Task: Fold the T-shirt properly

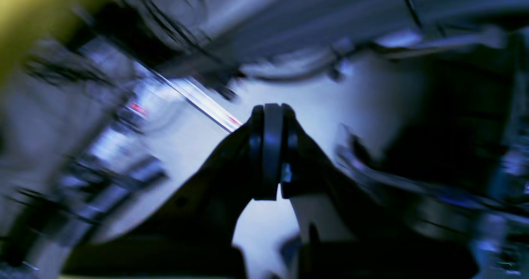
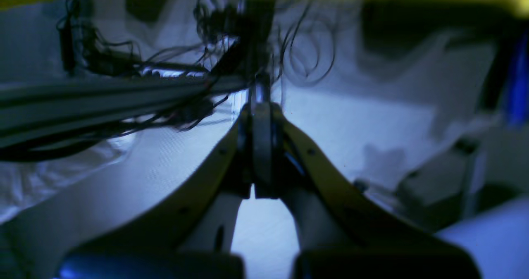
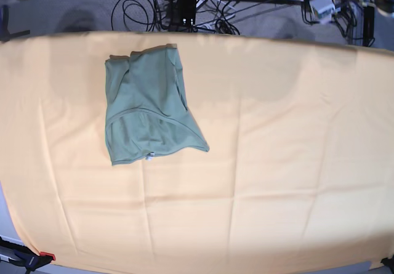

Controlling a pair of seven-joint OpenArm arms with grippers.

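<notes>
A: Where does the T-shirt (image 3: 148, 104) lie?

B: On the worktop (image 3: 283, 163), which is covered by a large yellow-orange cloth (image 3: 295, 212). It sits near the far edge, toward the far left corner as the base view shows it, well apart from the near edge.

A: Which way does it run?

B: Its long axis goes from the far edge toward the near edge, tilted a little. The far end is narrower and bunched, the near end wider, with one point of fabric reaching out toward the middle of the worktop.

A: How does it look?

B: Plain sage green, no print, folded into a rough block with layers overlapping. A curved hem crosses the lower half. It is uneven, with soft wrinkles.

A: And the grippers?

B: The left gripper (image 1: 270, 118) has its jaws pressed together with nothing between them. The right gripper (image 2: 261, 113) is the same, jaws together, nothing held. Both wrist views are blurred, showing cables (image 3: 184, 3) and floor (image 3: 74, 9) beyond the worktop.
</notes>
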